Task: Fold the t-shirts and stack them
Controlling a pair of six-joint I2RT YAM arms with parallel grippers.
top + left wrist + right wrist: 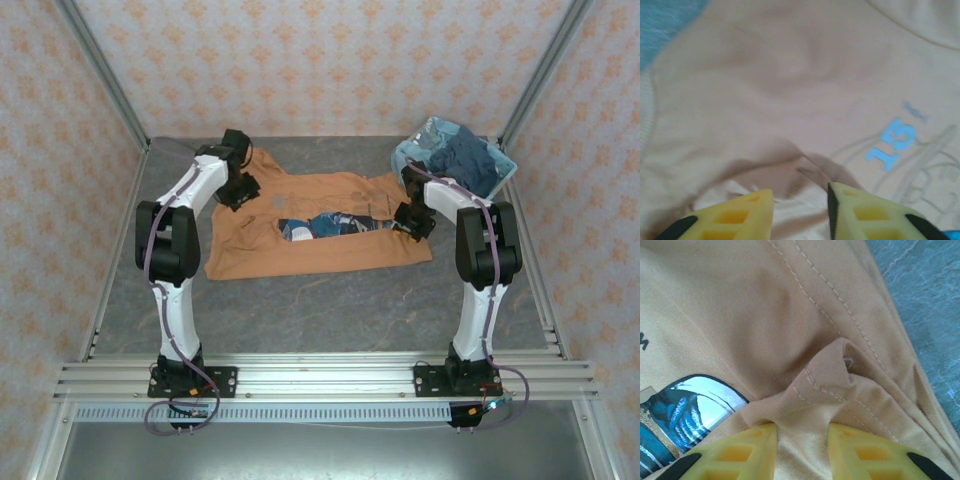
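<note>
Cloth spread wide, plainly for folding: orange-tan t-shirt (330, 195) laid flat across the centre of the top view on the grey table (300, 300), dark print (322, 225) showing mid-frame, seemingly between the overlapping layers of a first fold. Left gripper (240, 190) at the shirt's upper left corner, near the small blue emblem (892, 142); fingers (860, 210) parted, a loose pucker of fabric between them, apparently not clamped. Right gripper (412, 220) at the shirt's right edge, fingers (865, 450) apart with a bunched hem (825, 385) filling the gap; impossible to tell whether pressed or merely resting. Set at opposite ends, likely for keeping the cloth square across its width. Further out, at upper right of the top view, light blue basket (505, 165) holding the dark navy and pale blue t-shirts (465, 160), probably parked there to leave the folding patch free.
</note>
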